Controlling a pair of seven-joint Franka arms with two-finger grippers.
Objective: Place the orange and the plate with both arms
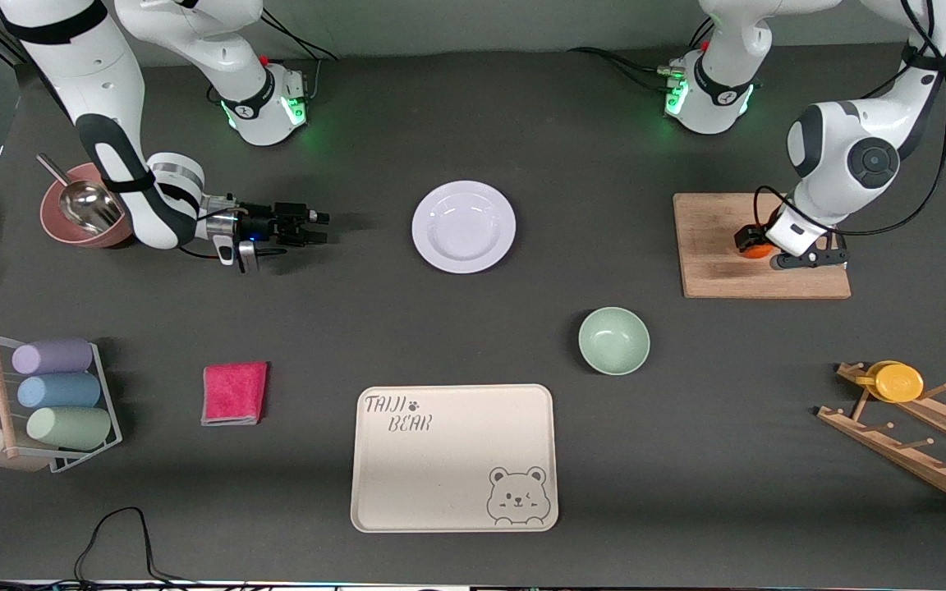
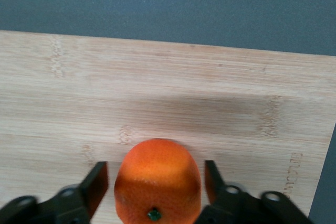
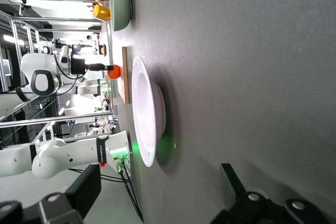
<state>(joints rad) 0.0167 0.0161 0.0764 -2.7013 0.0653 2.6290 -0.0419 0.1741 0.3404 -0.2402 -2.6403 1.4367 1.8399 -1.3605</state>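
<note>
Fingers point(image 2: 97, 182) of the left gripper point(image 2: 157, 187) stand on either side of the orange point(image 2: 157, 182) in the left wrist view, one on each flank with a thin gap showing at each side, so whether they have yet clamped on the fruit I cannot tell; the orange sits on the wooden cutting board point(image 2: 173, 98), its stem spot turned toward the camera. From the front, the left gripper point(image 1: 756, 246) is down over that cutting board point(image 1: 719, 279), and the orange point(image 1: 756, 249) lies on the board, peeking out beneath the wrist. With the cutting board as landmark, the plate point(image 1: 463, 226) lies well apart from it toward the right arm's end of the table, and the pale green bowl point(image 1: 613, 340) sits nearer the front camera than the board. The right gripper point(image 1: 317, 226) hangs low over the bare table, farther again from the board than the plate, its fingers spread and holding nothing. The right wrist view shows those parted fingers point(image 3: 86, 190) facing the plate point(image 3: 144, 111) edge-on, with the cutting board point(image 3: 125, 74), orange point(image 3: 114, 71) and bowl point(image 3: 119, 8) farther off.
</note>
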